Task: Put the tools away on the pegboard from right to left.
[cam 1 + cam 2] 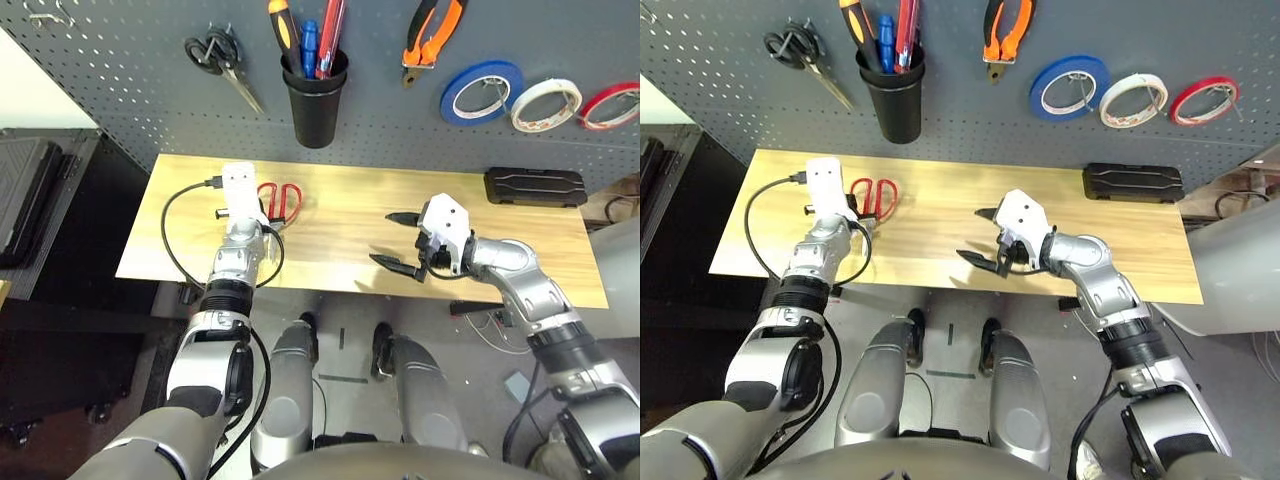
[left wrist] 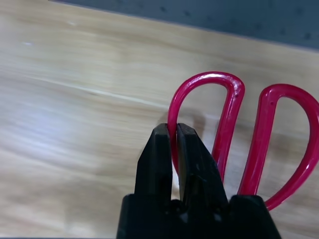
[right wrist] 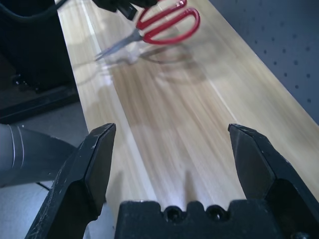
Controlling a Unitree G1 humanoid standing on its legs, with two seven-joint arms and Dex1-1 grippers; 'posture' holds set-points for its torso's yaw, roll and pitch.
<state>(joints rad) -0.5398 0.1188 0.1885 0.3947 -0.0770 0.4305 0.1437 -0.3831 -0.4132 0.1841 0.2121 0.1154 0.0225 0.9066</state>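
The red-handled scissors (image 1: 285, 198) are at the left of the wooden table (image 1: 340, 255), in front of the pegboard (image 1: 120, 80). My left gripper (image 2: 175, 137) is shut on one handle loop of the scissors (image 2: 227, 107). In the right wrist view the scissors (image 3: 167, 22) cast a shadow on the wood below them. My right gripper (image 1: 385, 238) stands open over the table's middle with nothing between its fingers. On the pegboard hang the whitish tape roll (image 1: 546, 104) and the orange-and-black pliers (image 1: 432, 35). The screwdriver (image 1: 283, 25) stands in the black cup (image 1: 314, 95).
Black-handled scissors (image 1: 222, 60) hang left of the cup. A blue tape roll (image 1: 481, 92) and a red tape roll (image 1: 612, 105) flank the whitish one. A black case (image 1: 535, 186) lies at the table's back right. A black cable loops by my left wrist.
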